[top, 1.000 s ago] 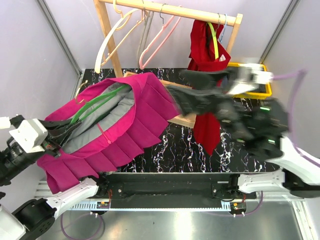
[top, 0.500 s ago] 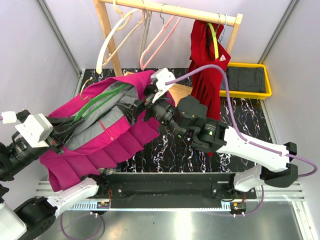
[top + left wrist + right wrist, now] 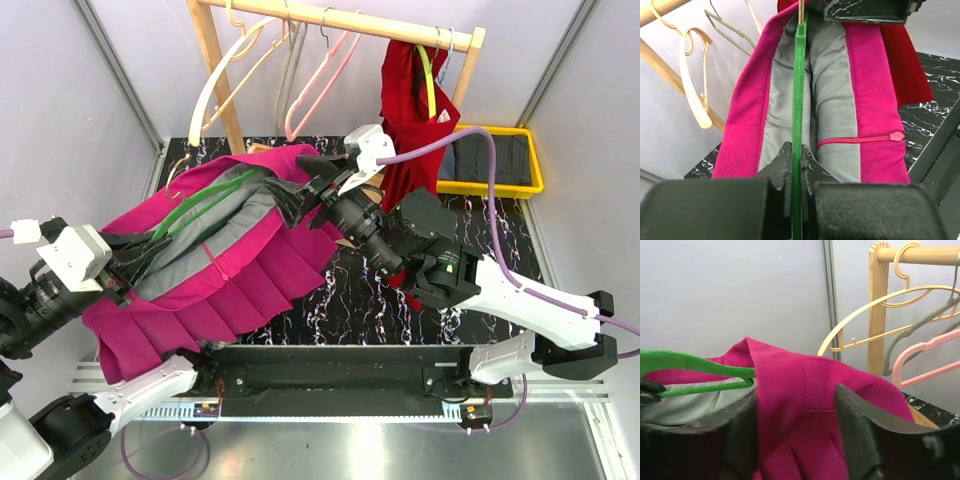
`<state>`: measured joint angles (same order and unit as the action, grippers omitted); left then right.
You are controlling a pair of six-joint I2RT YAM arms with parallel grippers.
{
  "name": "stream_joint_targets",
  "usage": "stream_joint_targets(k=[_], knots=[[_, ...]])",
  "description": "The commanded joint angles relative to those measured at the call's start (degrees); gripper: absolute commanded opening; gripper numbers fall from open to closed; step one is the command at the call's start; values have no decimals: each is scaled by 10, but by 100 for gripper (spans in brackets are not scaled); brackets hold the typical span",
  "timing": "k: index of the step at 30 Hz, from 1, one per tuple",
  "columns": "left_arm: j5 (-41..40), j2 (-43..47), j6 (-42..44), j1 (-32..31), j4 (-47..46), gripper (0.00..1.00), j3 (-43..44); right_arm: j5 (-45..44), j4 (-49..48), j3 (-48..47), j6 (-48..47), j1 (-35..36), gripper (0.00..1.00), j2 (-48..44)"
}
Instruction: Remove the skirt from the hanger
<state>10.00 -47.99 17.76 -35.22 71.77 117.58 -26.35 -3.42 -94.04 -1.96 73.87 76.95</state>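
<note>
We see the pink skirt (image 3: 240, 275) held up in the air, in front of the wooden rack (image 3: 215, 70) and toward its left post. The skirt is on the green hanger (image 3: 200, 208); the hanger's arms run inside the grey lining at the skirt's top.

The left tool (image 3: 797, 155) is on the side of the skirt far from the rack. It is pressed together on the green hanger's thin bar.

The right tool (image 3: 795, 400) is at the end of the skirt nearest the rack. Its fingers (image 3: 742, 432) stand apart with the skirt's pink top edge between them. They do not yet squeeze the cloth.

A red dress (image 3: 405, 100) hangs at the rack's right end. Bare hangers (image 3: 245, 65) hang near its left end. A yellow bin (image 3: 528, 185) sits on the black tabletop (image 3: 350, 295), just right of the rack.
</note>
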Motion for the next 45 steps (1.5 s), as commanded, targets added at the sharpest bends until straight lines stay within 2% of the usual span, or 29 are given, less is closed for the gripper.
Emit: stream_joint_targets(k=[1,3,6,8,9,10,13,17,23,33,37,45], knots=[[-4,6,3,1,-122,0,12,-17,-30,1,-9,2,56,5],[-6,5,4,1,-122,0,16,-20,-32,-1,-8,1,51,5],[-8,4,6,1,-122,0,21,-20,-31,-3,-2,-2,49,7],[-8,3,7,1,-123,0,22,-21,-32,-5,2,-3,41,10],[-6,2,7,1,-123,0,22,-21,-32,-10,4,-4,36,13],[-4,2,6,1,-124,0,22,-27,-30,-12,6,-6,20,17],[-3,3,6,1,-124,0,18,-21,-37,-26,4,-10,0,29],[5,18,12,1,-128,0,-29,23,-38,-88,-16,-10,0,60],[26,44,10,1,-138,0,-120,89,30,-268,-22,-9,0,135],[56,39,40,1,-138,0,-239,135,138,-417,-2,0,0,225],[52,27,35,1,-173,0,-250,153,146,-414,33,12,1,229],[63,-15,18,1,-217,0,-215,192,135,-358,124,47,2,250]])
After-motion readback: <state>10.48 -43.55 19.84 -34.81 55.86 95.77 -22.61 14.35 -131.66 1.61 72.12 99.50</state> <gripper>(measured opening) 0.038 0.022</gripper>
